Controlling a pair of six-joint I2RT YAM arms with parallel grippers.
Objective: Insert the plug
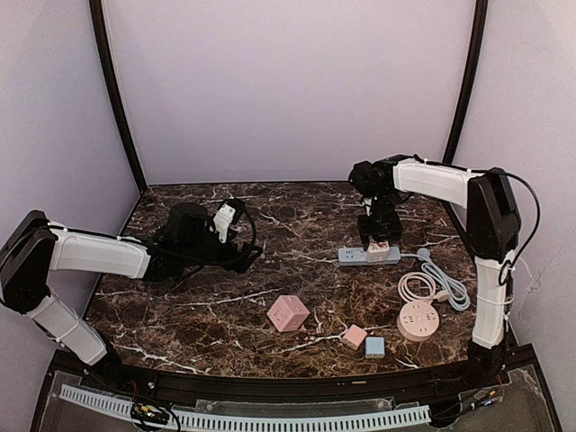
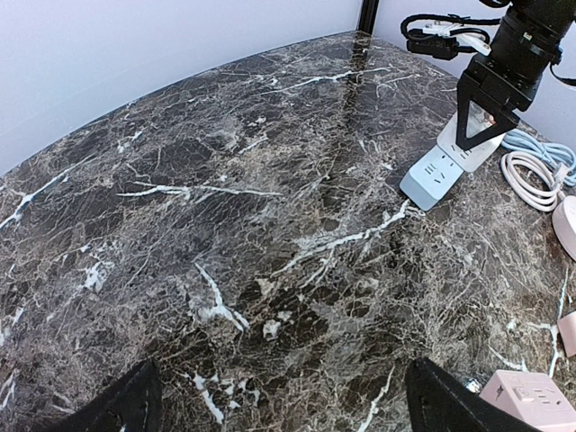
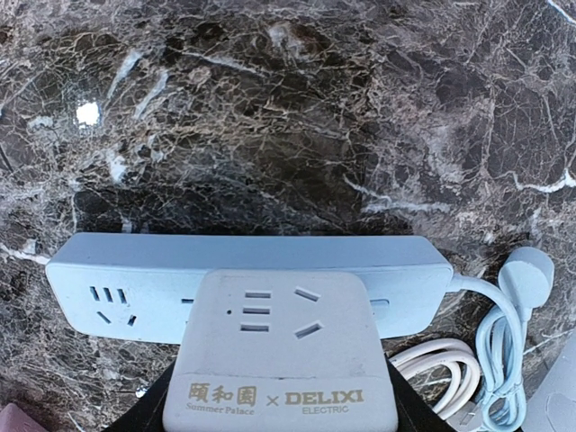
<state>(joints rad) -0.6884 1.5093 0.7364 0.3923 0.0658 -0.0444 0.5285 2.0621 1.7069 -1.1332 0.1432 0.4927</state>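
Note:
A light blue power strip [image 1: 353, 256] lies on the dark marble table right of centre; it also shows in the left wrist view [image 2: 427, 175] and the right wrist view [image 3: 126, 279]. My right gripper [image 1: 377, 236] is shut on a white square adapter plug [image 3: 279, 351] marked DELIXI, and its dark fingers [image 3: 148, 409] flank the plug's sides. The plug sits over the strip's right-middle section, on or just above its top face; its prongs are hidden. My left gripper [image 2: 283, 405] is open and empty over bare table at the left [image 1: 238, 252].
A pink cube socket [image 1: 288, 313], a small pink cube [image 1: 355, 337] and a small blue cube [image 1: 374, 346] lie near the front. A round pink hub [image 1: 418, 319] with a coiled white cable [image 1: 416, 286] and the strip's blue cord [image 1: 453, 288] lie at the right.

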